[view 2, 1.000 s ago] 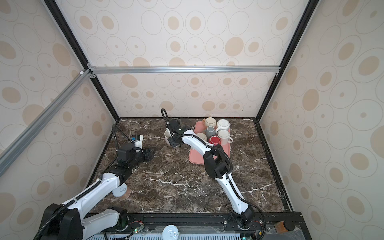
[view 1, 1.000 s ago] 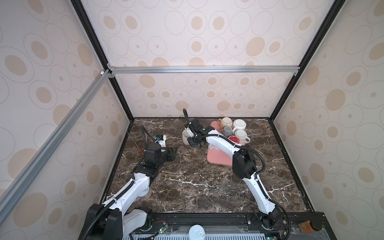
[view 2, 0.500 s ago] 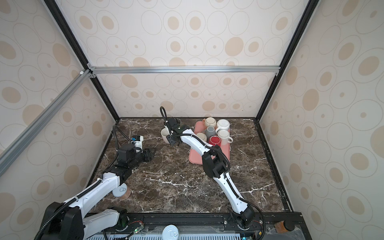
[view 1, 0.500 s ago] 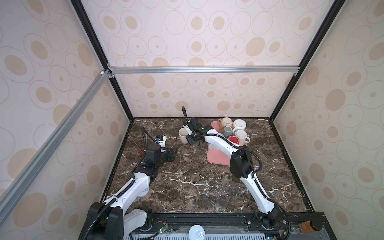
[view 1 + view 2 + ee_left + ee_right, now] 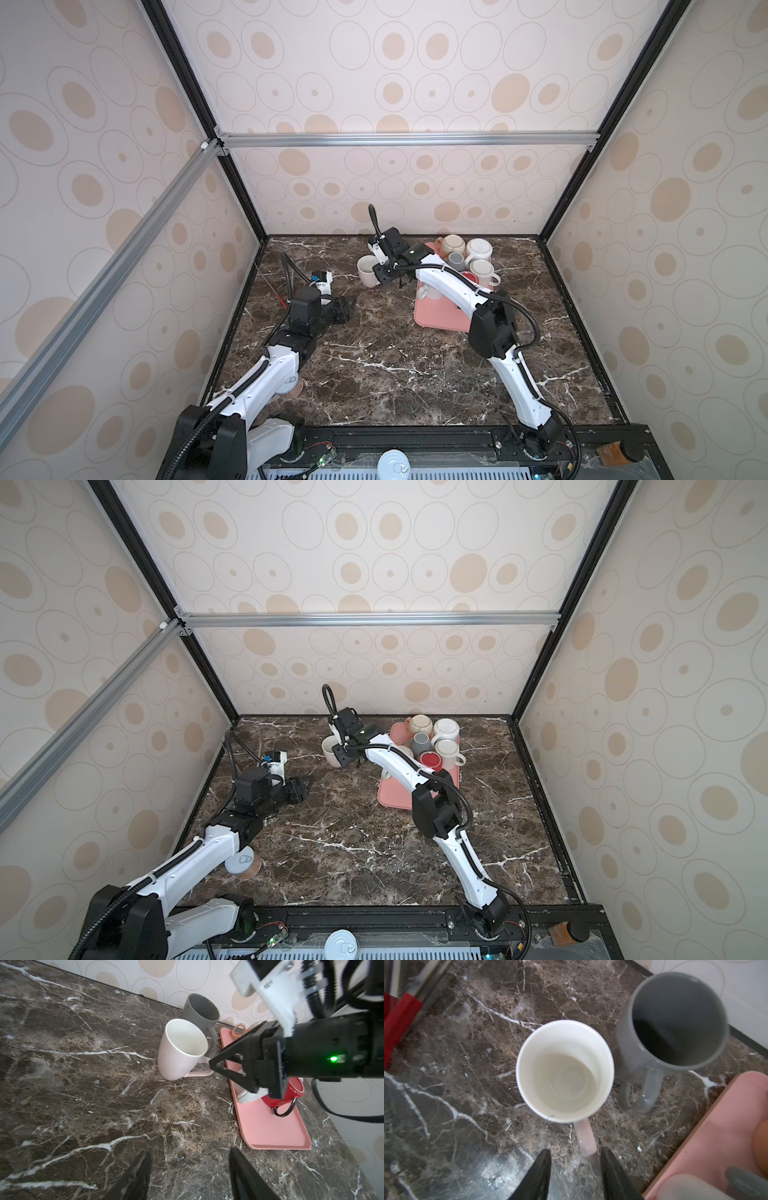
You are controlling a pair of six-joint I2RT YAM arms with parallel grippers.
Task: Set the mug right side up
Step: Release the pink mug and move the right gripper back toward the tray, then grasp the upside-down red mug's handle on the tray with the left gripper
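Nearest, above the dark marble bench (image 5: 395,374), left jaws parted and empty; farther back, right jaws parted, flanking without pinching the handle of the white ceramic mug (image 5: 564,1072), upright on the bench, just beside an upright grey ceramic mug (image 5: 675,1022), near the pink plastic tray (image 5: 440,320).

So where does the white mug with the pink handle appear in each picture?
In a top view: the white mug stands upright left of the pink tray.
In a top view: the mug, likewise left of the tray.
Left wrist view: near the middle, before the grey mug.
Right wrist view: in the centre, seen from above.
Shared landmark: the pink tray, visible in all four.
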